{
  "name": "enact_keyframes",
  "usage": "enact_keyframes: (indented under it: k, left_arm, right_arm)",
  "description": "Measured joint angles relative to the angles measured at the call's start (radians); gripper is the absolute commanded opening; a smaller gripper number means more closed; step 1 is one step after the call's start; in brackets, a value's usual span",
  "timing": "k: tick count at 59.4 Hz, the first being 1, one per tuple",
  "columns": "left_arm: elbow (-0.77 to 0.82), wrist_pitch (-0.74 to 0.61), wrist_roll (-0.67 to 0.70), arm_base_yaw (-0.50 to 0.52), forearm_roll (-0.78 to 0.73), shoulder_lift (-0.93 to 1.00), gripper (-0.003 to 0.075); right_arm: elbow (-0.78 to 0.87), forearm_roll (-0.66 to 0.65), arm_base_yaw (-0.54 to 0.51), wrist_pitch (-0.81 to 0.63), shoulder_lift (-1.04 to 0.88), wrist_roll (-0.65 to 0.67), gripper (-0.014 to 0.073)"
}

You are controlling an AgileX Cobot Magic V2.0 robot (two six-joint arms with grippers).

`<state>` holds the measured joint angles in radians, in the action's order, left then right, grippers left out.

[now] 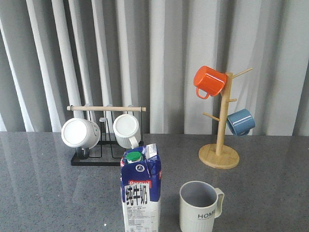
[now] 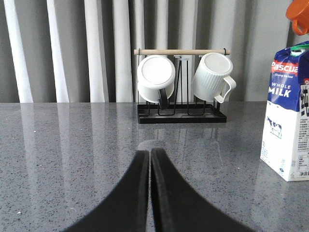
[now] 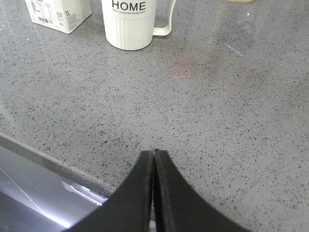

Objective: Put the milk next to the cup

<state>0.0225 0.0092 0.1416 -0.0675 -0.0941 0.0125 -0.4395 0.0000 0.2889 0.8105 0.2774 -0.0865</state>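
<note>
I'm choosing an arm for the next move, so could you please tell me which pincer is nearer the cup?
Right, probably. The right pincer sees the cup close ahead; the left pincer sees the milk, off to its side, but not that cup.

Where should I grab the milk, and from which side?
My judgement: grip the milk across its flat white lower body, below the sloped top and green cap. It stands upright with the cup close on its right, so come from its open left with the left gripper.

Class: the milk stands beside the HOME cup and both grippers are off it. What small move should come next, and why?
Probably none beyond holding both arms back. The milk stands upright just left of the cup, with a small gap. The left gripper and right gripper are shut, empty and clear of both, so the placing looks done.
</note>
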Motion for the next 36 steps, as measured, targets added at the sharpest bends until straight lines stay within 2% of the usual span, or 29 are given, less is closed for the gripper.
enact_keyframes:
  k: [25, 30, 36]
  left_arm:
    - [0.0, 0.0, 0.0, 0.0, 0.0, 0.0, -0.0007]
    - [0.0, 0.0, 0.0, 0.0, 0.0, 0.0, -0.0007]
    - [0.0, 0.0, 0.0, 0.0, 0.0, 0.0, -0.0007]
  right_arm:
    - [0.017, 0.0, 0.0, -0.025, 0.0, 0.0, -0.0009]
    - [0.023, 0.0, 0.0, -0.103, 0.0, 0.0, -0.0009]
    - [0.087, -0.047, -0.011, -0.269, 0.0, 0.0, -0.0009]
